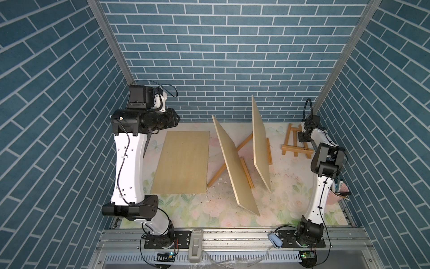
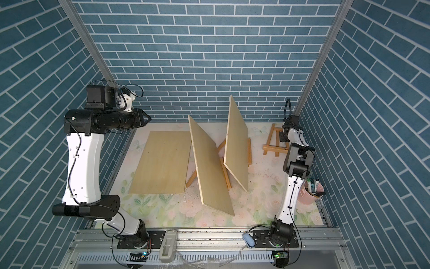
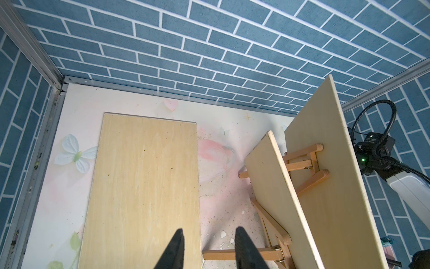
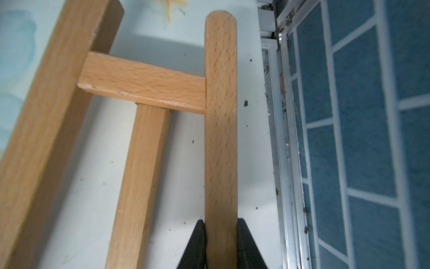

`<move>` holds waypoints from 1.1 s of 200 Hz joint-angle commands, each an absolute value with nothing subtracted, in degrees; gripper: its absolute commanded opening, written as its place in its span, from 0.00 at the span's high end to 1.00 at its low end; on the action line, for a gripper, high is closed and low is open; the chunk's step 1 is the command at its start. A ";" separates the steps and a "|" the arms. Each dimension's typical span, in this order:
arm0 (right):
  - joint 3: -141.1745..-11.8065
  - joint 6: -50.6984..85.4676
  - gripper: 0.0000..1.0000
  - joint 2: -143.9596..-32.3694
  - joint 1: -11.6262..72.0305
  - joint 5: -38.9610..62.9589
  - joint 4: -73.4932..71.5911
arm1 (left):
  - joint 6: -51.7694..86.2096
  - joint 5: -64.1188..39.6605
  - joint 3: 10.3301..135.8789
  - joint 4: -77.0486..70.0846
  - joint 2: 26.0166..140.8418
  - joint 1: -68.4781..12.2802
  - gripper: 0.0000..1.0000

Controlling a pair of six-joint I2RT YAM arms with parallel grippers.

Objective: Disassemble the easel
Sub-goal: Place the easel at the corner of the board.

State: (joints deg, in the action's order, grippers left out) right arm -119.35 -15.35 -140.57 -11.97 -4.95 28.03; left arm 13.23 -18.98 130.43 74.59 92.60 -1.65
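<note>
Right gripper (image 4: 221, 223) jaws clamped on small easel (image 4: 142, 82) leg, left gripper (image 3: 209, 230) jaws apart and empty, flat board (image 3: 144, 181) edge beneath the gap

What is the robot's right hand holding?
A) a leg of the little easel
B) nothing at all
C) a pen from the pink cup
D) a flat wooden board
A: in the right wrist view, the right hand is pinched shut on the easel leg.
</note>
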 commanded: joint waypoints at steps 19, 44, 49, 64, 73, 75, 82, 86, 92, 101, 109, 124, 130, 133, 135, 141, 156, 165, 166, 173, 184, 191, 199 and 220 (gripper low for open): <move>-121.62 -15.55 0.93 -143.53 -12.45 -9.41 24.85 | 13.24 -19.40 131.99 76.62 94.21 -1.34 0.62; -122.76 -13.96 0.83 -142.66 -12.44 -9.28 24.70 | 12.79 -19.82 131.25 76.65 94.33 -1.32 0.62; -122.86 -13.66 0.82 -142.28 -12.41 -9.10 24.79 | 12.70 -19.90 130.92 76.53 94.30 -1.32 0.62; -122.85 -12.99 0.77 -140.85 -12.36 -8.42 24.97 | 12.35 -20.17 130.36 76.27 94.15 -1.36 0.62; -122.81 -12.84 0.75 -139.94 -12.30 -7.81 25.40 | 12.17 -20.36 129.96 76.04 93.96 -1.35 0.62; -122.79 -12.79 0.75 -139.73 -12.26 -7.78 25.51 | 12.09 -20.43 129.87 75.98 93.89 -1.33 0.62; -122.65 -12.59 0.74 -138.96 -12.15 -7.41 25.81 | 11.96 -20.53 129.43 75.64 93.70 -1.32 0.62; -122.55 -12.57 0.74 -138.66 -12.07 -7.31 25.98 | 11.88 -20.61 129.10 75.48 93.53 -1.32 0.61; -122.29 -12.57 0.73 -137.95 -12.01 -7.00 26.35 | 11.89 -20.73 128.48 75.02 93.22 -1.32 0.61; -121.62 -12.63 0.71 -136.82 -11.77 -6.65 26.58 | 11.78 -21.03 127.59 74.44 92.72 -1.32 0.61; -120.92 -12.85 0.69 -135.83 -11.69 -6.36 26.56 | 11.78 -21.32 126.74 73.90 92.26 -1.34 0.61; -119.87 -12.92 0.68 -134.20 -11.62 -6.73 26.87 | 11.56 -21.70 125.62 73.14 91.73 -1.32 0.61; -119.65 -12.79 0.68 -133.58 -11.60 -7.08 27.38 | 11.47 -21.66 125.19 73.04 91.44 -1.32 0.61; -119.57 -12.62 0.68 -133.25 -11.61 -7.24 27.60 | 11.46 -21.70 125.04 72.97 91.34 -1.34 0.61; -119.45 -12.36 0.68 -132.96 -11.60 -7.28 27.84 | 11.44 -21.71 124.89 72.95 91.21 -1.32 0.61; -119.15 -11.72 0.68 -132.15 -11.59 -7.21 28.67 | 11.43 -21.87 124.39 72.78 90.94 -1.33 0.61; -117.29 -9.81 0.69 -128.86 -11.32 -6.15 30.66 | 11.75 -22.05 123.33 72.26 90.03 -1.32 0.62; -114.79 -8.96 0.69 -126.22 -10.97 -5.59 30.73 | 12.07 -22.41 123.15 72.38 89.74 -1.36 0.64; -114.44 -8.88 0.69 -126.13 -10.93 -5.61 30.70 | 12.10 -22.46 123.14 72.44 89.69 -1.34 0.64; -112.16 -8.34 0.69 -122.66 -10.58 -5.32 30.60 | 12.34 -22.92 123.42 72.91 89.73 -1.32 0.64; -108.60 -7.37 0.69 -118.94 -9.96 -5.01 30.72 | 13.04 -23.66 123.90 73.69 89.80 -1.32 0.63; -106.72 -6.25 0.69 -116.49 -9.53 -4.65 31.44 | 13.70 -24.10 124.08 74.12 89.70 -1.40 0.63; -104.89 -4.81 0.69 -113.86 -9.09 -4.04 32.85 | 14.68 -24.22 124.14 74.38 89.53 -1.73 0.63; -98.84 -1.89 0.69 -106.09 -7.38 -3.24 36.24 | 16.35 -22.01 125.58 75.71 89.08 -4.33 0.62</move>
